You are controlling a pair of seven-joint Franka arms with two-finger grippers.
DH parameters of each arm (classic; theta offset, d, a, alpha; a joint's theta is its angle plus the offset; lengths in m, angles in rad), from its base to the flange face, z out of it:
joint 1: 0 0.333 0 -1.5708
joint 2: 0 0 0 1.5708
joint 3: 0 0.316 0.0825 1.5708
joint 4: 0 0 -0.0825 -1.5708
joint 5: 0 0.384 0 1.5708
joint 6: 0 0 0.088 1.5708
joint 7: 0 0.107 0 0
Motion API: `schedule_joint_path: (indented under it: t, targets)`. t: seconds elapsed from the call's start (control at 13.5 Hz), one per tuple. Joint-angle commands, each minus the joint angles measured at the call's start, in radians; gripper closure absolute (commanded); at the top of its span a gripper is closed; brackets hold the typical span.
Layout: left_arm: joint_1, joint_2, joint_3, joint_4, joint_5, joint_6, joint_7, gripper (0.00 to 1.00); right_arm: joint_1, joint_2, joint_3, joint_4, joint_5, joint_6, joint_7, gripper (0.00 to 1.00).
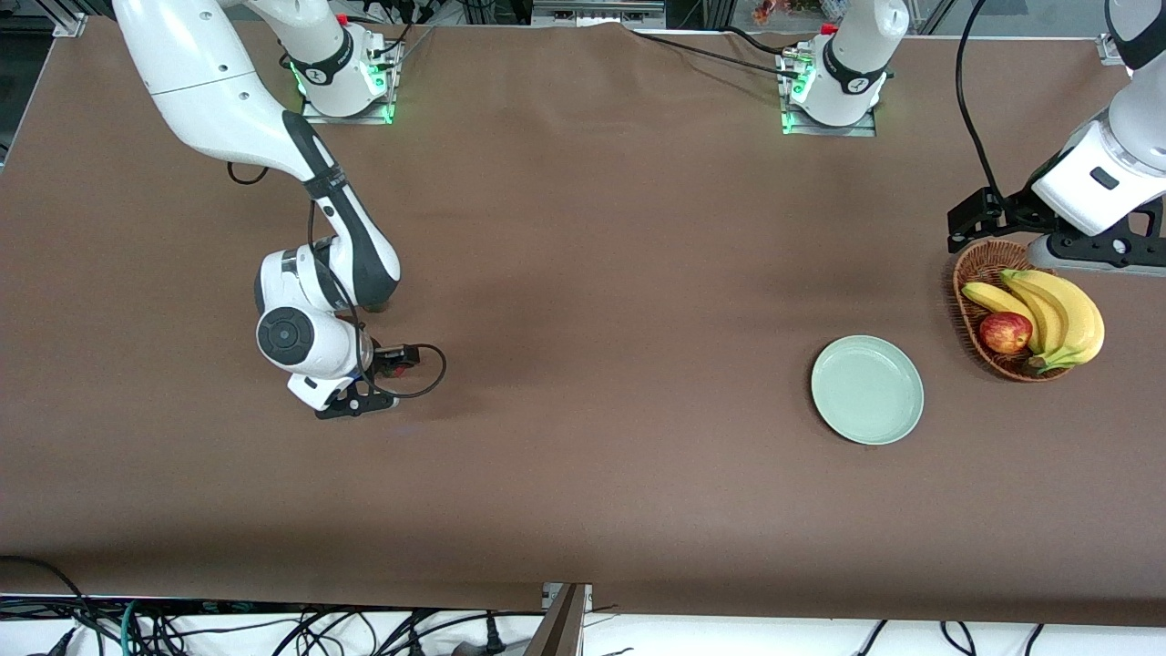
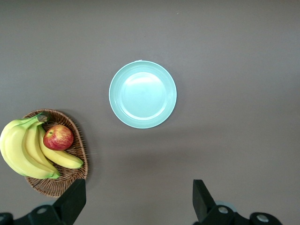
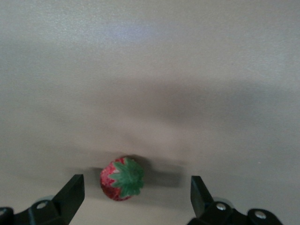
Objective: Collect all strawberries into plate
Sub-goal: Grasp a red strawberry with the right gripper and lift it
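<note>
Mint-green plate (image 1: 867,390) lies bare, wicker basket (image 1: 973,273) holds bananas (image 1: 1057,314) and apple (image 1: 1005,332) — both grippers open.

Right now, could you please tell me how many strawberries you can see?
1. A single strawberry lies on the table between the open fingers of the right pincer. None is on the plate; others may be hidden under the right arm.

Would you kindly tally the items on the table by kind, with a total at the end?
Strawberry: 1 visible, on the table between the open right hand's fingers
Plate: 1, nothing on it
Wicker basket: 1
Bananas: 1 bunch, in the basket
Apple: 1, in the basket
Total: 5 items in view
</note>
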Motion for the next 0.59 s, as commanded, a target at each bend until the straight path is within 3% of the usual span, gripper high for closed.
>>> schedule_joint_path:
  t: [0.0,0.22,0.52]
  targets:
    - [-0.003,0.001,-0.003,0.012,-0.005,-0.009,-0.012,0.0,0.006,-0.031,0.001,-0.034,0.027,0.019,0.007,0.13]
    - [-0.003,0.001,-0.003,0.012,-0.005,-0.009,-0.012,0.0,0.009,-0.031,0.001,-0.034,0.027,0.022,0.006,0.53]
    - [-0.003,0.0,-0.003,0.012,-0.005,-0.009,-0.012,0.0,0.009,-0.031,0.001,-0.034,0.029,0.023,0.007,0.75]
